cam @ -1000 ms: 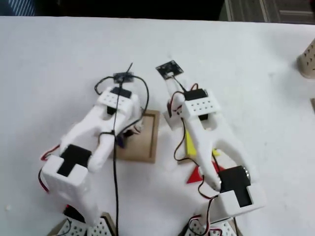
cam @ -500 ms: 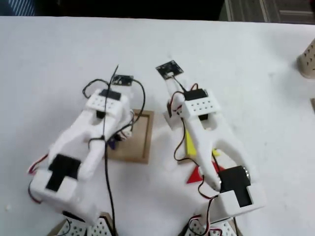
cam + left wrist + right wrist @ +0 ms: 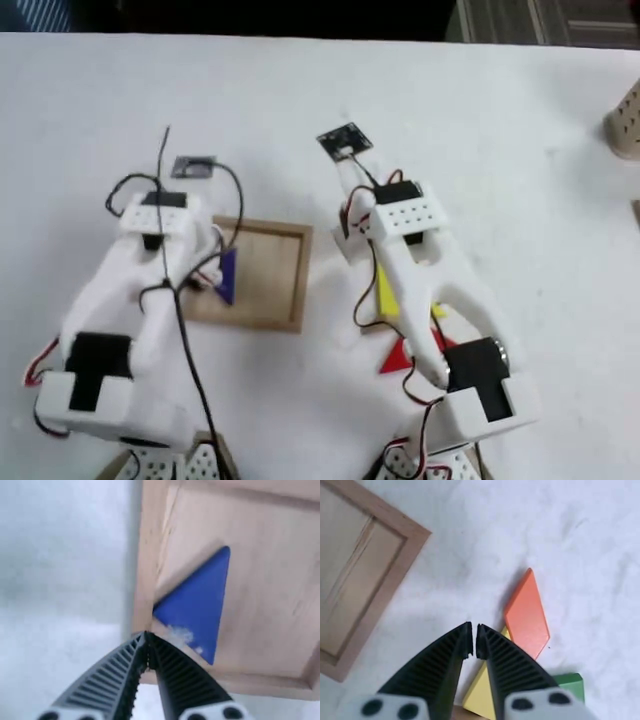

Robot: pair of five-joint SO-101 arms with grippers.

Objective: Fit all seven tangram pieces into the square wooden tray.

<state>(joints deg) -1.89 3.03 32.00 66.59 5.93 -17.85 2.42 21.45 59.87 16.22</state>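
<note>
The square wooden tray (image 3: 270, 285) lies between the two arms. A blue triangle (image 3: 228, 275) rests flat inside it against one wall; the left wrist view shows the triangle (image 3: 197, 610) in a corner of the tray (image 3: 150, 555). My left gripper (image 3: 146, 652) is shut and holds nothing, its tips over the tray's rim beside the triangle. My right gripper (image 3: 473, 640) is shut and holds nothing, hanging above bare table. Just past it lie an orange parallelogram (image 3: 526, 615), a yellow triangle (image 3: 482, 692) and a green piece (image 3: 567, 682). Yellow (image 3: 385, 290) and red (image 3: 398, 355) pieces peek out under the right arm.
The tray's corner (image 3: 395, 535) lies close to my right gripper. A pale object (image 3: 625, 125) stands at the table's far right edge. White table spreads open behind both arms.
The left arm has swung left and drawn back off the tray, leaving the blue triangle lying in it. The tray slid slightly left. The right arm has not moved.
</note>
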